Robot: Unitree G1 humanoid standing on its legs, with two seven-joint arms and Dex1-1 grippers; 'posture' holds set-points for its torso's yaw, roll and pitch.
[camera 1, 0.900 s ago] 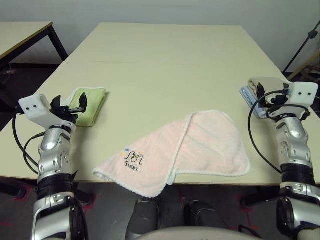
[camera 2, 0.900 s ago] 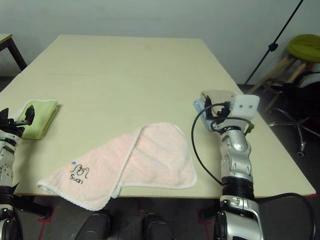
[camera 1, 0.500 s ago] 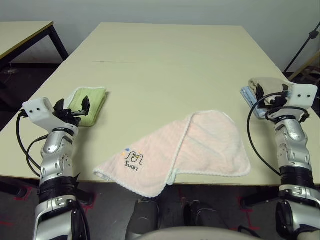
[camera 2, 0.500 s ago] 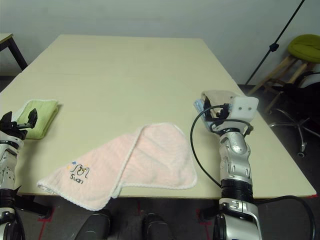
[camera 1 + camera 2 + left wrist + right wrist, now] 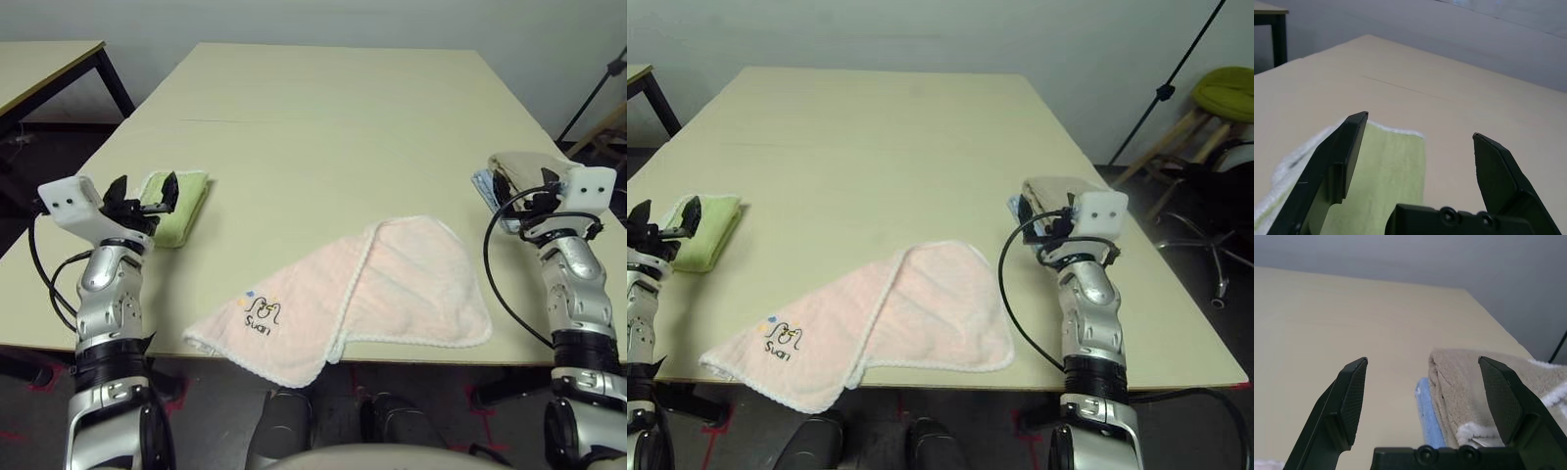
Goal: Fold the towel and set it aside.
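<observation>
Towel (image 5: 353,294) lies loosely doubled at surface (image 5: 323,117) near edge, label corner overhanging. Soft, limp, light; best taken at trimmed corners. Left end effector (image 5: 143,192) and right end effector (image 5: 524,186) both spread wide, empty, flanking towel.

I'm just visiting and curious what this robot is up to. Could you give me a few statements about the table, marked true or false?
1. The pink towel lies at the table's near edge. True.
2. The left gripper grips the lime-green towel. False: it is open, holding nothing.
3. The beige towel lies on a light blue one. True.
4. The right gripper is shut. False: it is open.
</observation>
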